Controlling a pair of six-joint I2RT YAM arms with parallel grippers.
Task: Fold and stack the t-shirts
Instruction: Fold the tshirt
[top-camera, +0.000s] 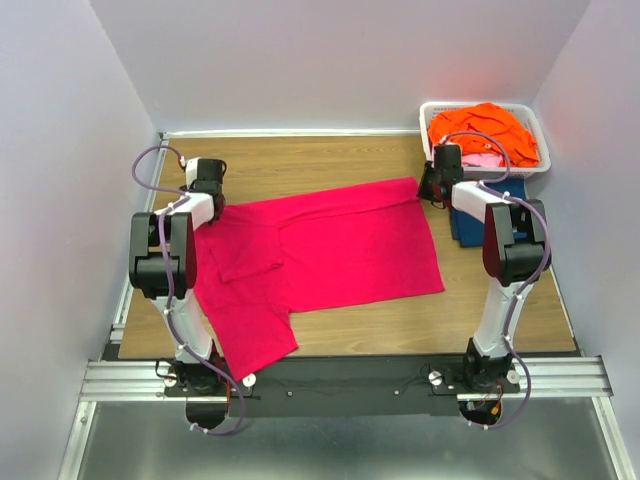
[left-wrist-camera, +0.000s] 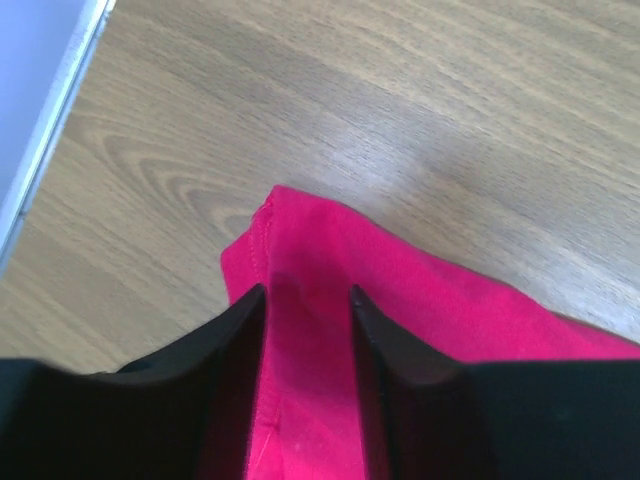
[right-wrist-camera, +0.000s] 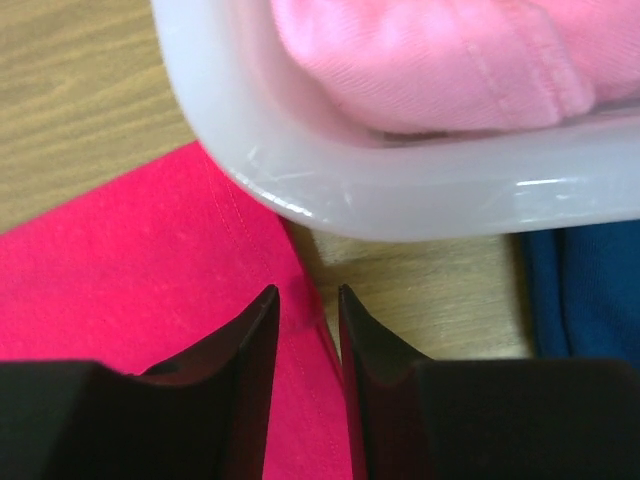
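The magenta shirt (top-camera: 330, 250) lies spread on the counter (top-camera: 300, 160). My left claw (left-wrist-camera: 307, 300) stands narrowly parted over its far left corner, gripping nothing. My right claw (right-wrist-camera: 308, 300) is likewise parted over the far right corner, beside the basket (right-wrist-camera: 400, 190) holding an orange shirt (top-camera: 485, 128) and a pink shirt (right-wrist-camera: 440, 60). A blue shirt (right-wrist-camera: 590, 290) lies alongside.

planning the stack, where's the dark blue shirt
Top view, right side: the dark blue shirt lies just below the white basket, right of the magenta shirt.
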